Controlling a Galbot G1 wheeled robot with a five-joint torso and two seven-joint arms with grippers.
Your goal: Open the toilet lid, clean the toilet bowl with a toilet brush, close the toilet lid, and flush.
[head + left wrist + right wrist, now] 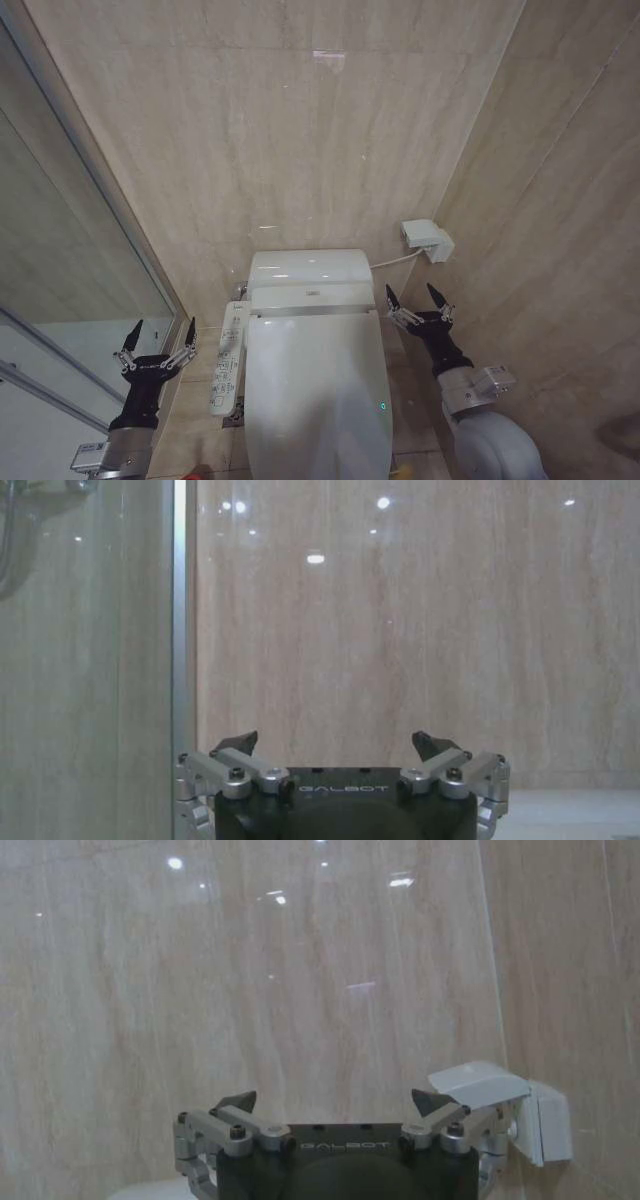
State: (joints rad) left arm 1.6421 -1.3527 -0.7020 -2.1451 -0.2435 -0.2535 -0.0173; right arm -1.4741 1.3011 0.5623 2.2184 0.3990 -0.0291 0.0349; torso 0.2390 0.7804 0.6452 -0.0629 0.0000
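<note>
The toilet lid (318, 390) is a glossy white oval lying shut over the toilet, so the toilet bowl is hidden beneath it. The toilet brush is out of view. My left gripper (160, 334) hangs open to the left of the toilet, beside the glass shower wall, holding nothing. In the left wrist view the left gripper (340, 742) points at the beige wall. My right gripper (418, 298) stands open to the right of the toilet near its tank, empty. In the right wrist view the right gripper (335, 1102) faces the tiled wall.
A white tank (308, 267) sits behind the lid against the beige wall. A white control panel (229, 360) with buttons runs along the toilet's left side. A white wall socket box (428, 239) is mounted right of the tank. The glass shower partition (70, 250) stands on the left.
</note>
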